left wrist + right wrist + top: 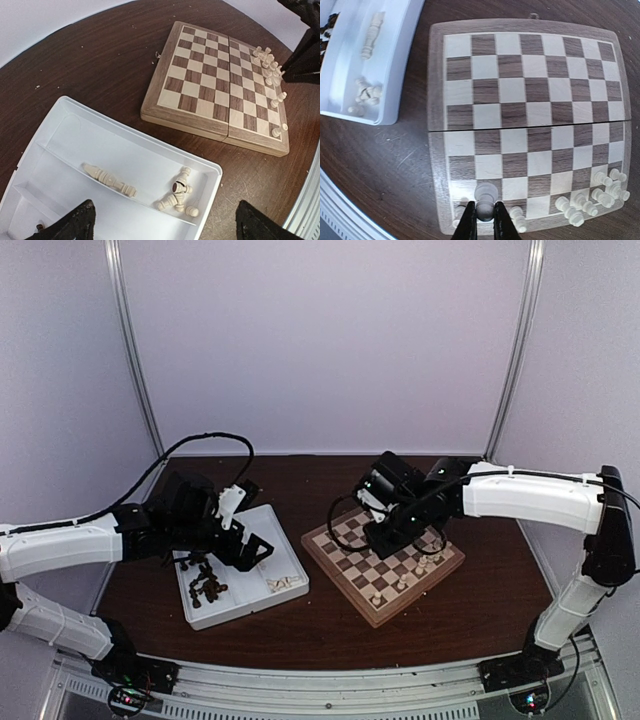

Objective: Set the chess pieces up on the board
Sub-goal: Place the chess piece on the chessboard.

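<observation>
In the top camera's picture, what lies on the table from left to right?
Dark brown chess pieces in the white plastic tray, cream-white pieces lying in that tray, checkered wooden chessboard, cream-white pieces standing on its right side.

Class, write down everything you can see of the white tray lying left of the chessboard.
The white tray looks like thin plastic: rectangular, rounded corners, low walls, a dividing wall making two compartments. One holds dark brown chess pieces, the other a few cream chess pieces. It sits flat on the dark table, apart from the board; the open left gripper hangs above it.
</observation>
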`<action>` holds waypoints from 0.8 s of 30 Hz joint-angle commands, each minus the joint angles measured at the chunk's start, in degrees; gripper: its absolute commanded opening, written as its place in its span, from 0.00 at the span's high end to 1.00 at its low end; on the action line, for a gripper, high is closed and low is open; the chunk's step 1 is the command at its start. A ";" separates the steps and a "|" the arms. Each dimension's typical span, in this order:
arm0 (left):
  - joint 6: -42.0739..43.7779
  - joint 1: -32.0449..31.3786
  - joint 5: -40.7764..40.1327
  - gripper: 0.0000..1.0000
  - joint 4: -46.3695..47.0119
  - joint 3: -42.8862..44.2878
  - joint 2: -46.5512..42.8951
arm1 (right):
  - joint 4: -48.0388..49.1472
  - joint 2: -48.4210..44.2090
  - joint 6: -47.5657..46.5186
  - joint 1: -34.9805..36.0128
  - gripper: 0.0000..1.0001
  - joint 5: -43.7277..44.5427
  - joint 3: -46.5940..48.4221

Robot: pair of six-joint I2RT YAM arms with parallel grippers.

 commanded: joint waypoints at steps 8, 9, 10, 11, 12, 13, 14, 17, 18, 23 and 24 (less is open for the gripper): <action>0.75 0.15 0.28 0.02 1.18 1.51 -0.08 | -5.09 -1.89 -4.20 -9.71 0.91 2.71 -3.45; 0.77 0.15 0.24 0.02 1.11 1.60 -0.05 | -5.34 -1.73 -4.54 -10.11 0.91 2.98 -3.51; 0.70 0.15 0.30 0.02 1.11 1.67 0.02 | -5.41 -1.67 -4.82 -10.61 0.90 3.21 -3.62; 0.76 0.15 0.30 0.02 1.02 1.69 0.05 | -5.42 -1.68 -5.15 -11.02 0.90 3.24 -3.91; 0.82 0.15 0.16 0.02 0.92 1.77 0.11 | -5.36 -1.66 -5.40 -11.40 0.90 3.24 -4.13; 0.87 0.17 0.08 0.02 0.80 1.88 0.14 | -5.19 -1.59 -5.63 -11.83 0.90 3.17 -4.44; 1.04 0.17 0.01 0.02 0.52 2.08 0.19 | -5.00 -1.54 -5.88 -12.23 0.90 2.96 -4.76; 1.08 0.18 -0.07 0.02 -0.02 2.43 0.22 | -4.93 -1.12 -6.43 -13.38 0.90 2.85 -5.36; 1.09 0.20 -0.19 0.02 -0.06 2.40 0.22 | -4.90 -1.06 -6.63 -13.67 0.90 2.82 -5.55; 1.03 0.18 -0.70 0.02 -0.29 2.50 0.27 | -3.32 -0.90 -7.28 -15.30 0.90 2.43 -6.65; 1.12 0.16 -0.84 0.02 -0.39 2.52 0.23 | -3.19 -0.76 -7.44 -15.55 0.90 2.27 -6.68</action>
